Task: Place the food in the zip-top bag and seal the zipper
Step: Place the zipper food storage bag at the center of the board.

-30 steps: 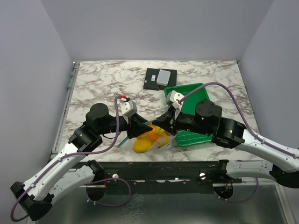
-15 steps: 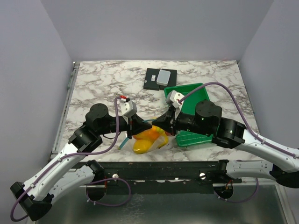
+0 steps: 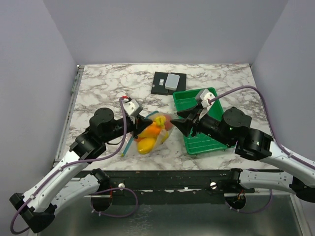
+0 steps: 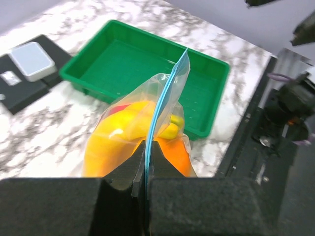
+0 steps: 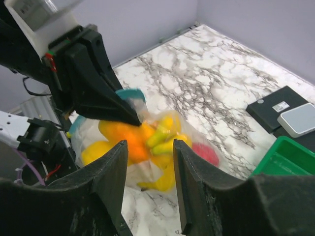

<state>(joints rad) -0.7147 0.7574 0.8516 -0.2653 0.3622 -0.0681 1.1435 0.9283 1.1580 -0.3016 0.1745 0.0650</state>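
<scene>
The zip-top bag (image 3: 156, 133) hangs from my left gripper (image 3: 144, 120), just above the marble table. It holds the food: yellow (image 3: 144, 146), orange (image 3: 153, 129) and red (image 3: 168, 123) toy fruits. In the left wrist view my left gripper (image 4: 146, 145) is shut on the light-blue zipper (image 4: 170, 88), which runs straight out from the jaws over the filled bag (image 4: 123, 132). My right gripper (image 3: 178, 123) is open and empty, just right of the bag and apart from it. In the right wrist view the bag (image 5: 147, 135) shows beyond the open right gripper (image 5: 150, 147), with bananas (image 5: 170, 140) and the red fruit (image 5: 204, 153) inside.
A green tray (image 3: 194, 142) lies right of the bag, under my right arm, and shows in the left wrist view (image 4: 123, 59). A black slab with a pale box on it (image 3: 169, 82) lies farther back. The table's near edge (image 3: 162, 169) is close below the bag.
My right gripper has let go of the bag and drawn back to the right, now open. My left gripper has carried the bag a little farther from the near edge.
</scene>
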